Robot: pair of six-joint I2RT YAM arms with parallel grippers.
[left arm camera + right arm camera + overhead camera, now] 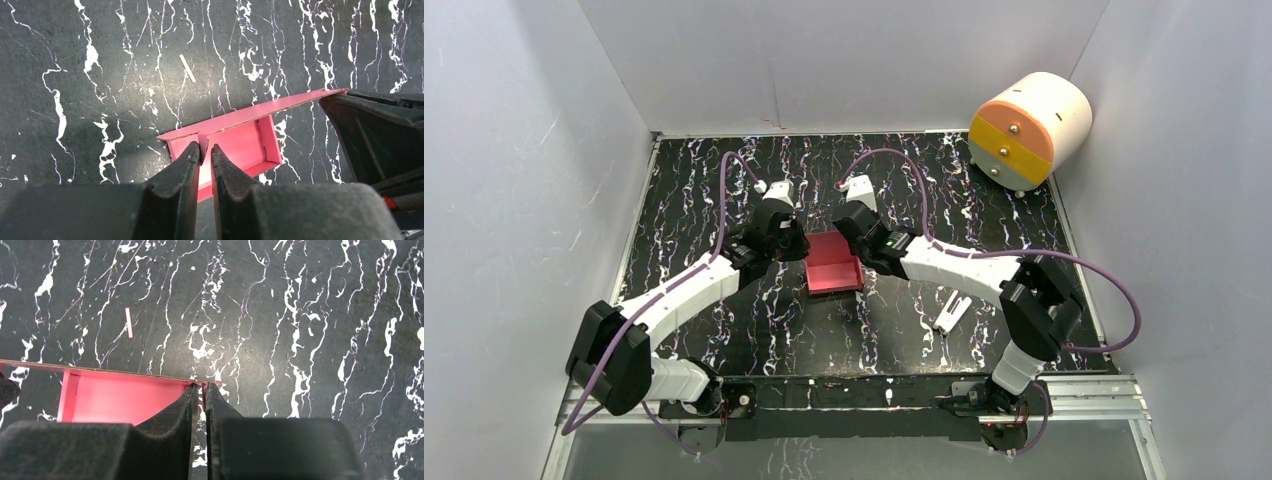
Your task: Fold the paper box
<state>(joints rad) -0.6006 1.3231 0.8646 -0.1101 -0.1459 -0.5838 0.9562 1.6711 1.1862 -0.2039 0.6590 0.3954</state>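
Left wrist view: the left claw is narrowly parted and straddles the notched top edge of the paper box at one end of its long wall. No firm contact is evident. Right wrist view: the right claw shows a mere slit with the same wall's other end inside. Whether it pinches cannot be told. The shallow box lies on the surface, between both claws. It is judged light, thin, easily creased and liable to slide, and is best taken at a wall's top edge near a corner. A white-and-orange cylinder stands far right.
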